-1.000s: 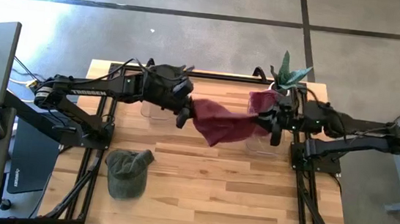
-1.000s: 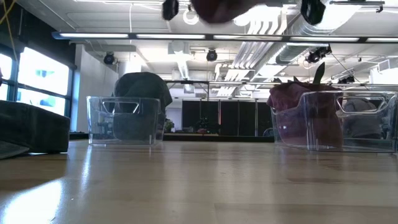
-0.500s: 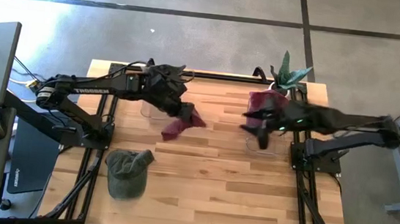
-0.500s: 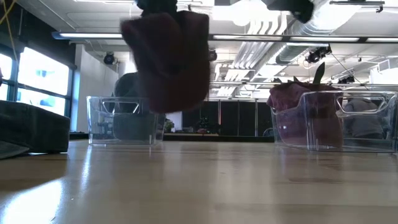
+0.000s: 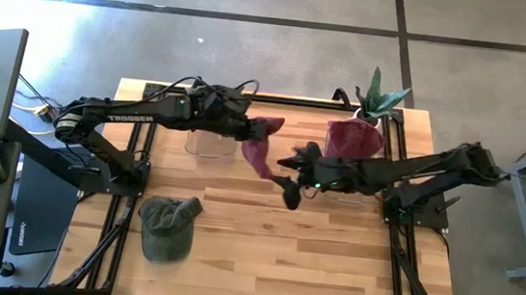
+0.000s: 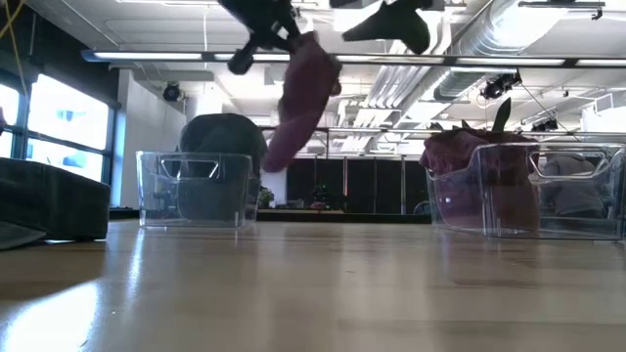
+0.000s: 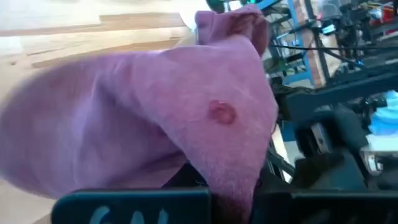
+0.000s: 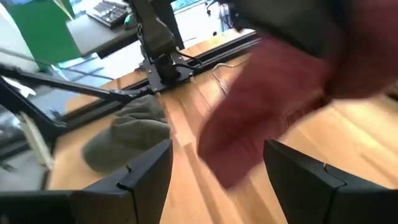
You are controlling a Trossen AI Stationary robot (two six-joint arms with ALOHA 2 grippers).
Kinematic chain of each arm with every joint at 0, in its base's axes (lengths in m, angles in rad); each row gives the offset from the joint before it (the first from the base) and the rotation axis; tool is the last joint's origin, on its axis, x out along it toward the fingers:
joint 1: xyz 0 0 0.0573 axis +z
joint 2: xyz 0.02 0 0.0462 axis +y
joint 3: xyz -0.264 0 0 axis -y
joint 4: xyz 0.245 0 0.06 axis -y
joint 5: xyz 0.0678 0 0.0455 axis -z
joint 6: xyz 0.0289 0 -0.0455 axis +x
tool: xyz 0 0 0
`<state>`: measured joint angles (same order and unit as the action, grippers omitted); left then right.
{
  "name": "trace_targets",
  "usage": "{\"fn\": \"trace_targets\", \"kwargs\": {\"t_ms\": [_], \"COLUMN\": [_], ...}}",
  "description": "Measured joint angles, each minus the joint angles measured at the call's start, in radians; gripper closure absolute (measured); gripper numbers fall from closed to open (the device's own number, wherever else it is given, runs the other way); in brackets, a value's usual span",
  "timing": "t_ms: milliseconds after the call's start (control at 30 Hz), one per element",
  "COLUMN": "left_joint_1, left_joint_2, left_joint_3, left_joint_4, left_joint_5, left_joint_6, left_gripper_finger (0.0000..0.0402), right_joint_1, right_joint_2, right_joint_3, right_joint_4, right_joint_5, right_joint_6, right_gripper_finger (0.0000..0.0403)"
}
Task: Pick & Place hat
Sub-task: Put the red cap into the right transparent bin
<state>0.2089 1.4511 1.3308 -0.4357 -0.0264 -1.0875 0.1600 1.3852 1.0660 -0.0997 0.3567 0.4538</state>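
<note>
Green hat (image 5: 167,226) sits flat near the table's (image 5: 262,254) front-left corner, untouched, well apart from both arms.

Mid-table: right hand (image 5: 294,183) has let go of the maroon hat (image 5: 261,144). A second ago both arms had it stretched between them; now the right fingers stand wide and empty, reaching in toward the table's centre, just beside the hanging cloth.

Left hand (image 5: 242,134) is clamped shut on the maroon hat, sole carrier now. Hat dangles off it in the air, near the back-left clear bin (image 5: 207,145), not touching the table; low view shows it drooping from the fingers above bin height.

Back-right: second clear bin (image 6: 528,191) holding another maroon hat (image 5: 353,137), plant (image 5: 380,96) behind it at the back edge.

Read: handover done, right to left. Left bin already has a dark hat (image 6: 223,147) in it, so probably the drop target. Place step not done yet.
</note>
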Motion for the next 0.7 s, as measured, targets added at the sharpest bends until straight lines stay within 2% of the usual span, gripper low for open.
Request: {"fn": "trace_targets", "kwargs": {"t_ms": [133,333,567,700], "left_joint_1": [0.000,0.000,0.000,0.000], "left_joint_2": [0.007,0.023,0.021,0.020], "left_joint_3": [-0.004,-0.004,-0.002,-0.002], "left_joint_4": [0.033,0.025,0.027,0.026], "left_joint_5": [-0.020,-0.022,-0.021,-0.032], "left_joint_6": [-0.017,-0.017,-0.017,-0.017], "left_gripper_finger": [0.0401,0.0401,0.0401,0.0401], "right_joint_1": [-0.003,-0.016,-0.045,-0.055], "right_joint_2": [0.074,0.092,0.102,0.128], "right_joint_3": [0.050,0.111,0.126,0.126], "right_joint_4": [-0.020,-0.125,-0.147,-0.099], "right_joint_5": [0.048,0.107,0.132,0.151], "right_joint_6": [-0.101,-0.109,-0.180,-0.183], "right_gripper_finger": [0.0157,0.0154,0.0104,0.0092]}}
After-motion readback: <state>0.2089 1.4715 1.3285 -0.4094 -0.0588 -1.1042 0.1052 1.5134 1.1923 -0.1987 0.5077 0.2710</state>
